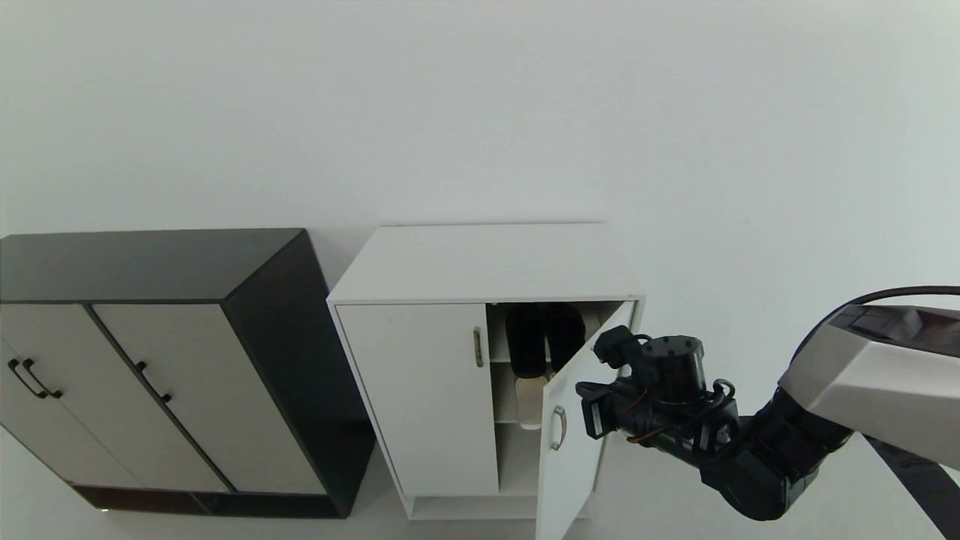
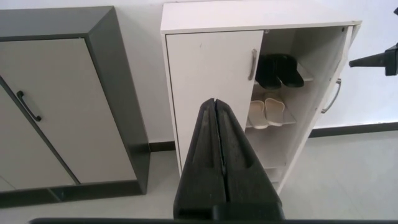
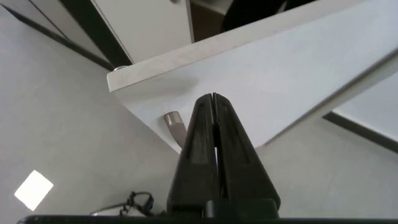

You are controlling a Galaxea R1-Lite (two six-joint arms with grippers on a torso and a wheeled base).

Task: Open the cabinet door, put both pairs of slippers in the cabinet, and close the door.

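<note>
Now, with the black slippers and white slippers shelved inside, your right gripper, pinched shut and empty, seems to touch the half-open door, so a glancing push could slip off.

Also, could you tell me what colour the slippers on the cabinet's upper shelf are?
The upper slippers are black, best seen in the left wrist view.

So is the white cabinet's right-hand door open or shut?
Open, partway: the door stands angled out from the white cabinet, showing black slippers and pale slippers inside.
</note>
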